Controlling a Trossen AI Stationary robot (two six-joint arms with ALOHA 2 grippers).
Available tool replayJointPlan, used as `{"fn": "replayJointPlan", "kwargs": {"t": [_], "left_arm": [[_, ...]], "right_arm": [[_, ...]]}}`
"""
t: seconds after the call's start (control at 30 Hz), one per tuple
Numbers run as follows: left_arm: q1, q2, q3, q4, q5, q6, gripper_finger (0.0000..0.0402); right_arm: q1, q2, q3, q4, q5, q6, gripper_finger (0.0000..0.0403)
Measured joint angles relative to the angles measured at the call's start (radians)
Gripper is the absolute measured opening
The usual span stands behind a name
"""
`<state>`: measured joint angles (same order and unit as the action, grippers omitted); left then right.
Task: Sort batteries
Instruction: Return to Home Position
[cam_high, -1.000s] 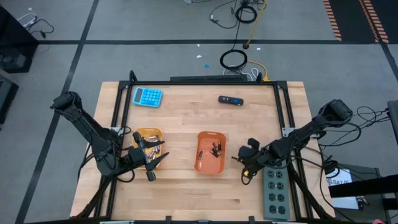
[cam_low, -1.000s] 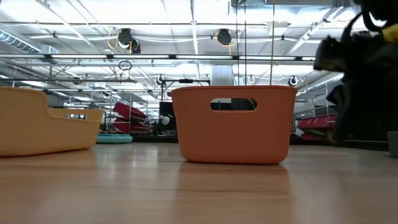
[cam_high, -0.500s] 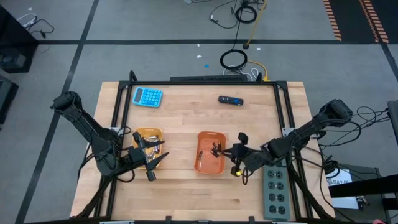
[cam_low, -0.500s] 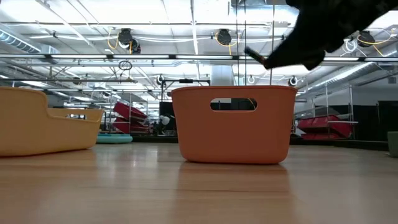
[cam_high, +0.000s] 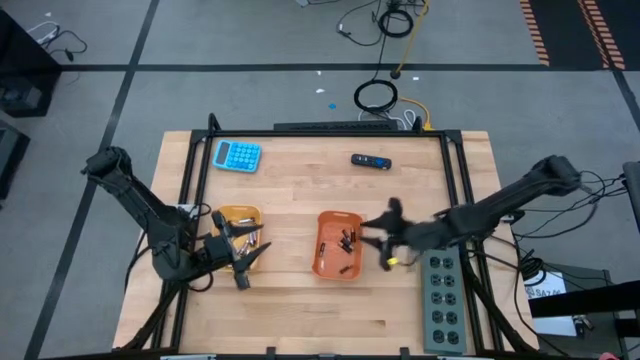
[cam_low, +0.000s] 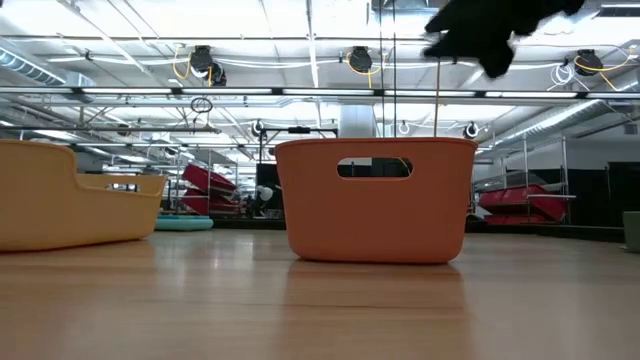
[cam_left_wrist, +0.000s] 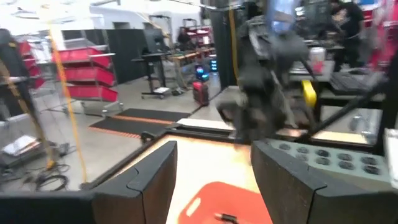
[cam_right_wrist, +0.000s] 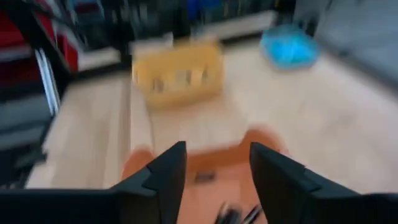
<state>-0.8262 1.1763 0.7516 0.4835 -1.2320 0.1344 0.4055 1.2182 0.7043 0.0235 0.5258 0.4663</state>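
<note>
The right gripper (cam_high: 380, 232) hangs just beside the right rim of the orange bin (cam_high: 325, 264), which sits near the middle of the worktop (cam_high: 300, 310). The low view shows the gripper above the bin's rim. Its fingers (cam_right_wrist: 163, 182) are spread with nothing between them. The dark batteries (cam_high: 345, 242) lie inside the orange bin. The silvery batteries (cam_high: 245, 230) lie in the yellow bin (cam_high: 228, 211) toward the worktop's left edge. No loose battery shows on the bare wood, so the sorting looks done and only the return to rest seems left.

To do that well, the right arm should rise straight up first. That way no finger can catch the bin's rim and drag or tip the bin. Only then should it fold back toward the worktop's right edge. The power strip (cam_high: 441, 298) lies along that edge, right under the likely path, so the gripper needs height until it is past it. The fingers can stay spread, since they carry nothing.

The left gripper (cam_high: 250, 262) waits at the yellow bin's corner nearest the robot, fingers also spread and empty. If it has to pull back as well, it too should lift clear before it swings, or it may nudge that bin and scatter the batteries in it.
</note>
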Motion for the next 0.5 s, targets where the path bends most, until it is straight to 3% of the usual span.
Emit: {"fn": "replayJointPlan", "kwargs": {"t": [0.17, 0.33, 0.5], "left_arm": [[-0.051, 0.000, -0.071, -0.003, -0.002, -0.074, 0.0208], [-0.032, 0.001, -0.168, 0.074, 0.044, -0.094, 0.0172], [0.034, -0.078, -0.249, 0.138, 0.122, -0.049, 0.0109]], "right_arm": [[0.002, -0.295, -0.119, 0.039, 0.070, -0.118, 0.0137], [-0.067, -0.529, -0.331, 0.229, -0.105, -0.195, 0.0103], [-0.157, -0.704, -0.449, 0.257, -0.143, -0.253, 0.0070]]}}
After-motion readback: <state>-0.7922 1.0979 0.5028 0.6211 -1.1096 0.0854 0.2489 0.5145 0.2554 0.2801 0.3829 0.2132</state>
